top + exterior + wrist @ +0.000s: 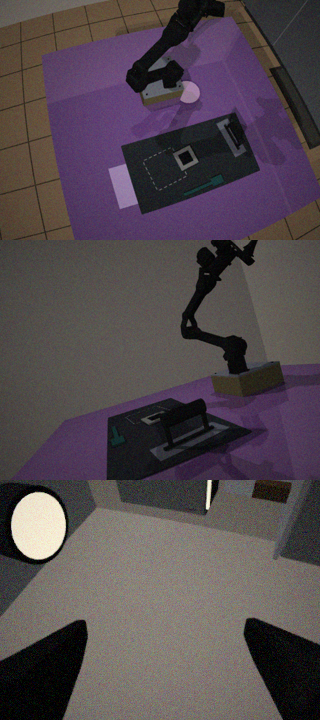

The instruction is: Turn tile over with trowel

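Observation:
The tile (pixel 177 158) (pixel 147 420) is pale with a dark square in its middle. It lies flat on the dark mat (pixel 148 202) (pixel 124 464), over the right side of the dashed outline (pixel 158 189) and mostly outside it. The teal tool (pixel 217 180) (pixel 117 440), with a thin handle and small flat blade, looks like the small trowel and lies near the mat's front edge. A larger plate trowel (pixel 237 152) (pixel 183 413) with a black bridge handle stands at the mat's right end. My gripper (pixel 167 627) is open and empty, raised high and far from them; the exterior view cuts it off.
The arm's base block (pixel 165 98) (pixel 227 384) stands behind the mat on the purple table (pixel 90 129) (pixel 67 446). A pale disc (pixel 192 93) is beside the block. A pale rectangle (pixel 123 187) touches the mat's left edge. The wrist view shows walls and a round lamp (pixel 38 526).

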Controlling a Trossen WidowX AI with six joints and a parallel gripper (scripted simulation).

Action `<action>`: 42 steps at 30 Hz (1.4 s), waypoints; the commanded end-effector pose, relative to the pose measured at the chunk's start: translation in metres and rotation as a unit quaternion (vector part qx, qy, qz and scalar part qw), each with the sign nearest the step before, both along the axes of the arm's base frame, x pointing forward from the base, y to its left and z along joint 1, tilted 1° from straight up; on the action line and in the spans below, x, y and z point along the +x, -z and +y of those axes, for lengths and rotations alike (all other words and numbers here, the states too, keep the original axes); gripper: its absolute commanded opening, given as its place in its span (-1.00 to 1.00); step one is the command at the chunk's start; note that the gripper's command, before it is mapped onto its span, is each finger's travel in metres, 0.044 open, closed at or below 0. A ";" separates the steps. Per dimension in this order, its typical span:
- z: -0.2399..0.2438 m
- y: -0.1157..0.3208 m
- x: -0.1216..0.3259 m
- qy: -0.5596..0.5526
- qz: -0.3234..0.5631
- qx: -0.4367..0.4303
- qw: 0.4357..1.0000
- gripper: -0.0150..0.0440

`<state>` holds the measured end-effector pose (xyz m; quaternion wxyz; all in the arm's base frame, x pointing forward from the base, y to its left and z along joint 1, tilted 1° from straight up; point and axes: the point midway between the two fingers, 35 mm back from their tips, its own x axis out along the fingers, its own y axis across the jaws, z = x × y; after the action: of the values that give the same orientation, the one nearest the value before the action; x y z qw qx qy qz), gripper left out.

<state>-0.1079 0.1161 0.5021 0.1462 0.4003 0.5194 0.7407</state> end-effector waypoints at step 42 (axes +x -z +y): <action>0.000 0.000 0.000 0.000 0.000 0.000 1.000 -0.15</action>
<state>-0.1079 0.1161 0.5021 0.1461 0.4004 0.5193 0.7407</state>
